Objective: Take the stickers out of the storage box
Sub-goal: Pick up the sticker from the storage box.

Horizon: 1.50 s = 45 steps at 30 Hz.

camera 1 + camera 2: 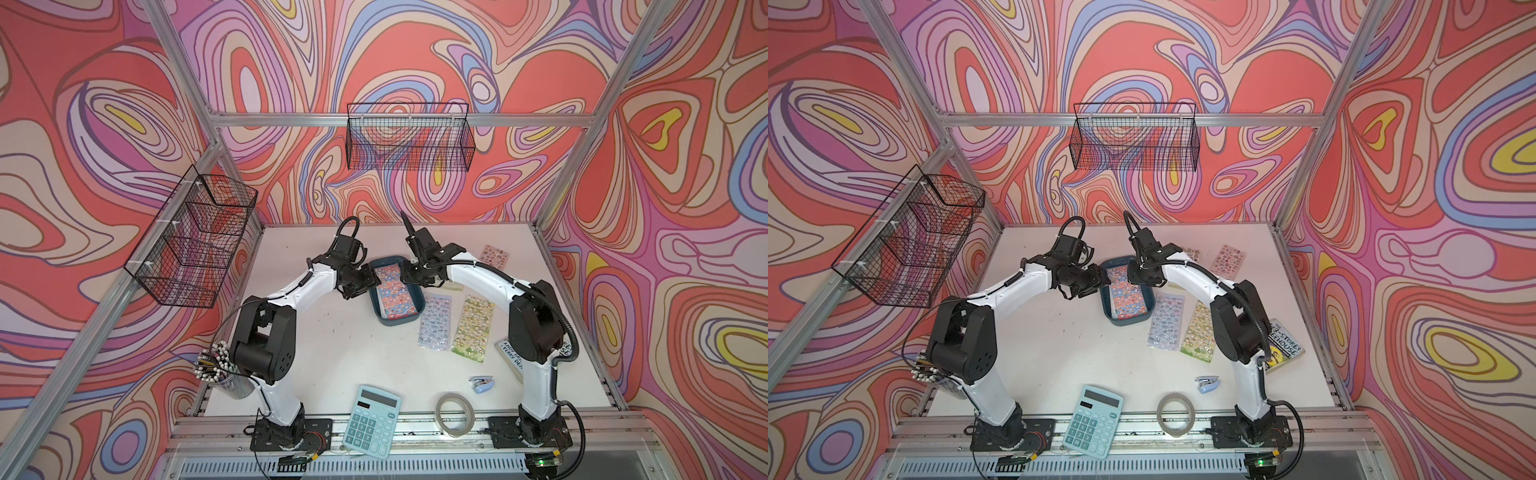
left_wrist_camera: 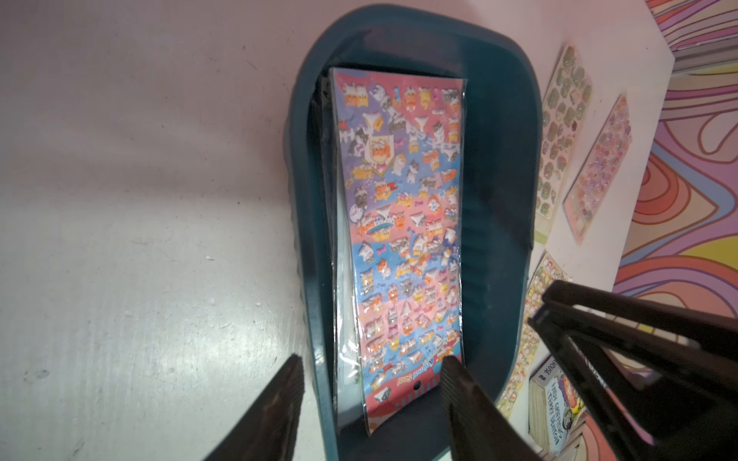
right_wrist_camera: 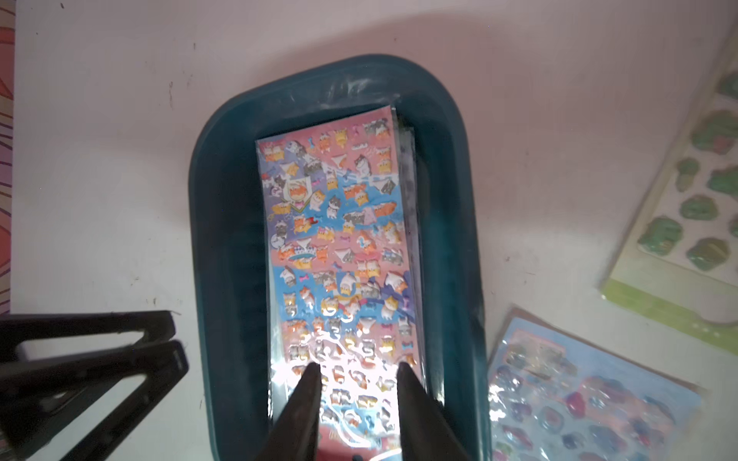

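The animal sticker sheet point(image 3: 339, 239) lay topmost in the teal storage box point(image 3: 215, 223), lengthwise. The right gripper point(image 3: 359, 369) hung parted, empty, directly over one end of it; the left gripper point(image 2: 373, 359), also parted and empty, straddled the box's side wall.

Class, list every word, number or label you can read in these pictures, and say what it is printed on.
"13-STOREY" and "EEHOUSE": cover of the book, partly hidden.
"TERRY DENTON": same book, in the left wrist view.
"Animal Seal": top sheet of the stickers in the storage box.
Keys of the calculator: too small to read.
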Tool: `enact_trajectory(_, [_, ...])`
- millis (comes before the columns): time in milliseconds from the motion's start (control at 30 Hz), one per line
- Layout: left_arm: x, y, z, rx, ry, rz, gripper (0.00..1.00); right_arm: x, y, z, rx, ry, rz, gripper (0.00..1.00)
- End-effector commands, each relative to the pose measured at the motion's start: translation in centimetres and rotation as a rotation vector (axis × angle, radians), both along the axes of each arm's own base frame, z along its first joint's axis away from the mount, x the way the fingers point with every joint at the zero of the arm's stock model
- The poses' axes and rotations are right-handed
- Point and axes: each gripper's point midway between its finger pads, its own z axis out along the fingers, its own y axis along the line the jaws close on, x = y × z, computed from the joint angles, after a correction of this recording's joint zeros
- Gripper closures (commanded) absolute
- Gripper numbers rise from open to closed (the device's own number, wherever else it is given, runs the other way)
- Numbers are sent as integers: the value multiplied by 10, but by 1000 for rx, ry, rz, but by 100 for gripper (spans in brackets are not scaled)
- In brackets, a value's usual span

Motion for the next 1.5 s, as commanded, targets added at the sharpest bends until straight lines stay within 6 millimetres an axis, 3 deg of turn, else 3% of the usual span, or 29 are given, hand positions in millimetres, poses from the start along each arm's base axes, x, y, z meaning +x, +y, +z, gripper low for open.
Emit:
enact_trajectory(0, [-1, 4, -14, 19, 43, 10, 47, 7, 4, -7, -7, -4, 12, 65])
enact_trajectory(400, [4, 1, -30, 19, 80, 13, 50, 19, -3, -44, -82, -8, -24, 61])
enact_trajectory(733, [9, -1, -34, 14, 87, 20, 50, 24, 3, -66, -69, 10, -38, 62])
enact_trajectory(1100, [11, -2, -39, 21, 94, 19, 50, 5, 39, -31, 207, 28, 43, 70])
enact_trajectory(1467, [14, -2, -40, 26, 93, 9, 50, -16, 59, -19, 395, 92, 94, 71])
